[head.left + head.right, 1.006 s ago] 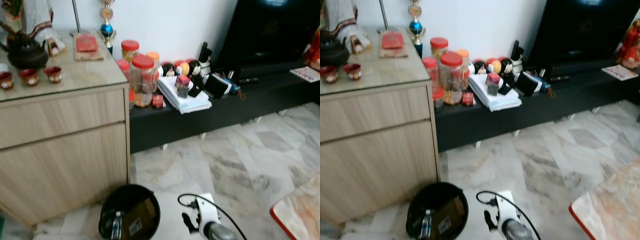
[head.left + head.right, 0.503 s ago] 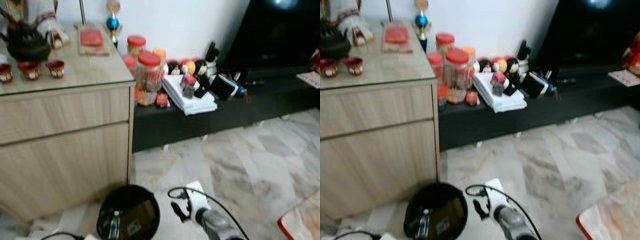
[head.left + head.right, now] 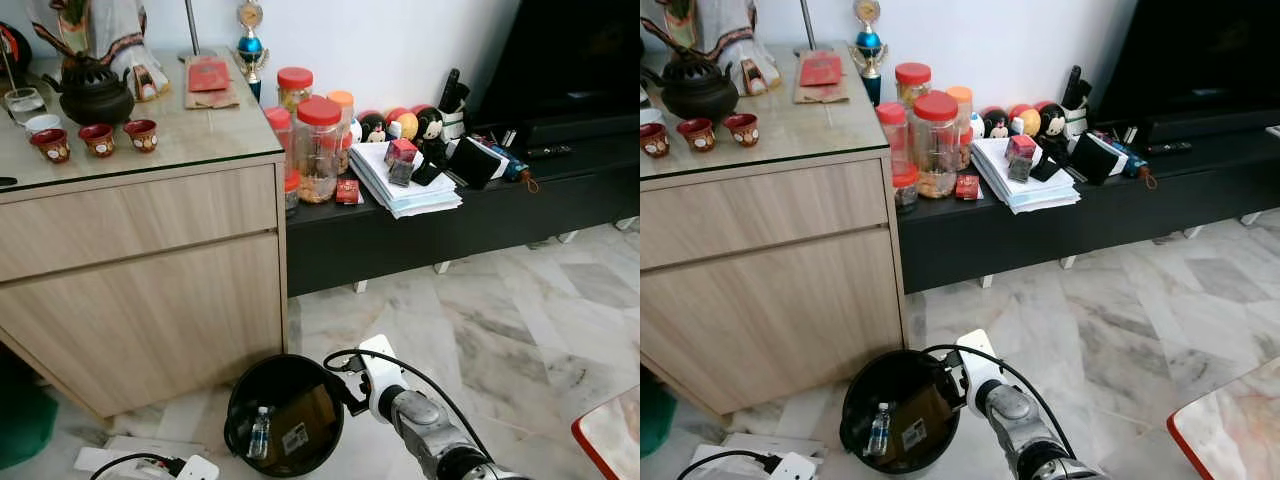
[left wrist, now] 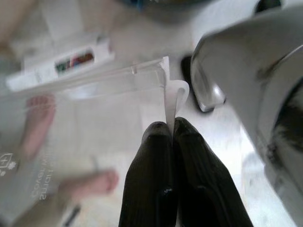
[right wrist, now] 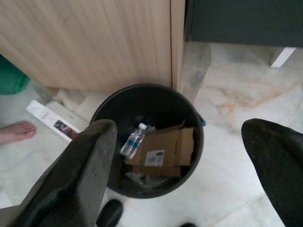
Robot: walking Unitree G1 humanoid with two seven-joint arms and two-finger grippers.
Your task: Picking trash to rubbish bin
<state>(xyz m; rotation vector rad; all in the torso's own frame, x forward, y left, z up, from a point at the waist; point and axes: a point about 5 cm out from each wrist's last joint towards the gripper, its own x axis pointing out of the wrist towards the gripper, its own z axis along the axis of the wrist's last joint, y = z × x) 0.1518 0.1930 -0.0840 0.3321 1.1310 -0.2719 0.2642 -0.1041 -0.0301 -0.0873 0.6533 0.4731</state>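
Black rubbish bin point(image 5: 147, 142) holds a water bottle point(image 5: 133, 140) and cardboard box point(image 5: 163, 152).

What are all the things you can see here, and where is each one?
Rubbish bin: one, black, on the floor beside the wooden cabinet.
Plastic bottle: one, clear, inside the bin.
Cardboard box: one, brown, flattened in the bin.
Wooden cabinet: one, light wood, against the wall.
Teapot: one, black, on the cabinet top.
Small cups: three, red, in front of the teapot.
Jars: several, clear with red lids, on the low black shelf.
Paper stack: one, white, on the shelf.
Clear plastic piece: one, pinched by the left gripper.
Bare foot: one, a person's, near the bin.
Left gripper: shut on the plastic.
Right gripper: open, above the bin.
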